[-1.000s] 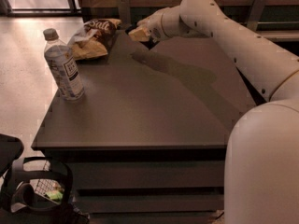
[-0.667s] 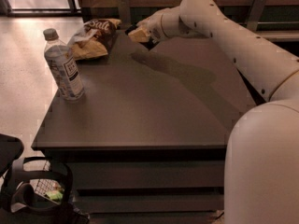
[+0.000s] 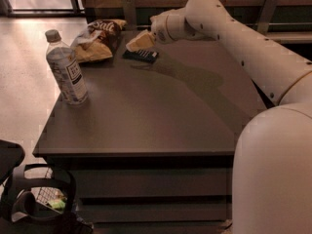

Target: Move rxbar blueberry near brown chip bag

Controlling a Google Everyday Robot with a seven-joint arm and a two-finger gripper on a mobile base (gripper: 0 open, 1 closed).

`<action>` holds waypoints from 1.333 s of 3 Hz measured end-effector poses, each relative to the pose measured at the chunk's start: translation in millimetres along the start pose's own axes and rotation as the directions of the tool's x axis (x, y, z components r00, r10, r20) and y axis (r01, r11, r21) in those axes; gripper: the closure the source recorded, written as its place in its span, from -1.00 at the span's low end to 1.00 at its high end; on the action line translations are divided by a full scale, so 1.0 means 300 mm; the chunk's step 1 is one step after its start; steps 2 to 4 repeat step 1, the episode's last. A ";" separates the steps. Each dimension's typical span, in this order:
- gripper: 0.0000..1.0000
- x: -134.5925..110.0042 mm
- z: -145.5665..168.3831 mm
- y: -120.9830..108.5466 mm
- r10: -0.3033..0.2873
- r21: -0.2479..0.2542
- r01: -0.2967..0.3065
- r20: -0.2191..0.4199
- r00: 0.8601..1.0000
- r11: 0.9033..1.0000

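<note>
1. The robot's white arm (image 3: pixel 243 43) is reaching from the lower right across to the far left part of the tabletop (image 3: pixel 161 116), which is carrying everything in play.
2. The brown chip bag (image 3: pixel 97 37) is lying crumpled at the far left corner with its white script facing up. It is serving as the target for the placement.
3. The water bottle (image 3: pixel 67 69) is standing upright near the left edge, closer to the camera and well apart from the work, so it is posing little risk.
4. The gripper (image 3: pixel 139 43) is hovering low over the far end of the tabletop, just right of the bag and tilting down toward the bar. Its fingers are apart.
5. The rxbar blueberry (image 3: pixel 140 55) is lying flat on the tabletop directly beneath the gripper. It is sitting just beside the bag's right edge and, as far as can be seen, not touching it.
6. Judging from this layout, the placing step is looking nearly complete, since the bar is already resting near the bag. To finish well, the robot should be keeping its fingers apart before lifting. It should then be rising straight up so the wrapper is not dragging or flipping, and keeping clear of the bag's loose edge so the bag is not getting nudged.
</note>
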State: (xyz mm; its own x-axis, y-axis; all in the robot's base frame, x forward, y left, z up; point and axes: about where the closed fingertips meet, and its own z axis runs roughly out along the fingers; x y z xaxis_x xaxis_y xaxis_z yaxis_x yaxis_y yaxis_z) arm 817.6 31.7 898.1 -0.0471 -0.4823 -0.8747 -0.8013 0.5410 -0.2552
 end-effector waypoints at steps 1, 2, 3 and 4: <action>-1.00 0.000 0.000 0.000 0.000 0.000 0.000 0.000 1.000 1.000; -1.00 0.000 0.000 0.000 0.000 0.000 0.000 0.000 1.000 1.000; -1.00 0.000 0.000 0.000 0.000 0.000 0.000 0.000 1.000 1.000; -1.00 0.000 0.000 0.000 0.000 0.000 0.000 0.000 1.000 1.000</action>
